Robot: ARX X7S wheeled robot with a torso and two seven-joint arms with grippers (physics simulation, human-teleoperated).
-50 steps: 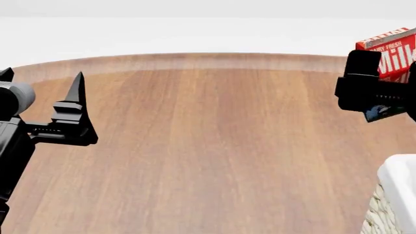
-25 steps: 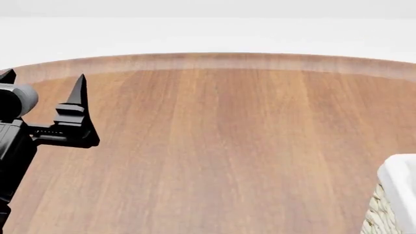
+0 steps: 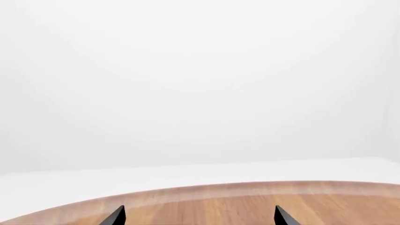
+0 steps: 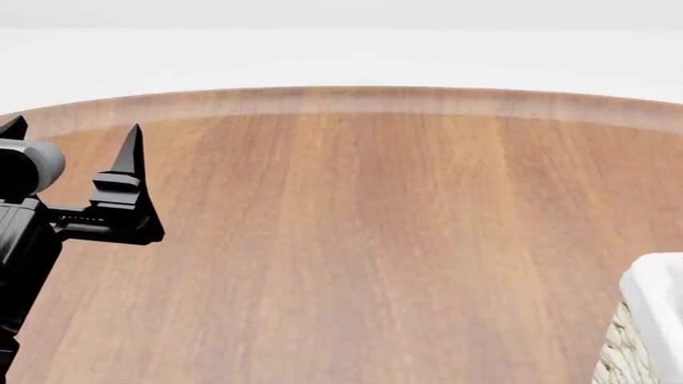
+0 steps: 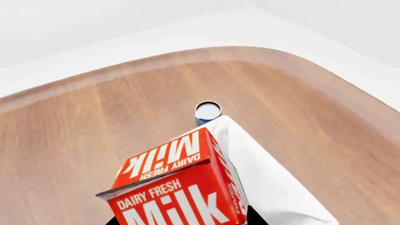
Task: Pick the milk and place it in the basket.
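The milk (image 5: 178,187), a red carton with white "Milk" lettering, fills the near part of the right wrist view. My right gripper (image 5: 182,221) is shut on it, with a dark fingertip showing at each side of the carton. The carton is held in the air, and the white cloth liner of the basket (image 5: 269,178) lies just below and beside it. In the head view only a corner of the basket (image 4: 653,308) shows at the lower right; the milk and right gripper are out of that view. My left gripper (image 4: 73,136) is open and empty at the left, over the table, and also shows in the left wrist view (image 3: 198,218).
The round wooden table (image 4: 353,232) has its curved far edge ahead, with white floor beyond. A small blue can with a white top (image 5: 207,111) stands on the table just past the basket's corner.
The right gripper with the milk was at the head view's right edge one second ago and has moved out of that view. The left arm has barely shifted.
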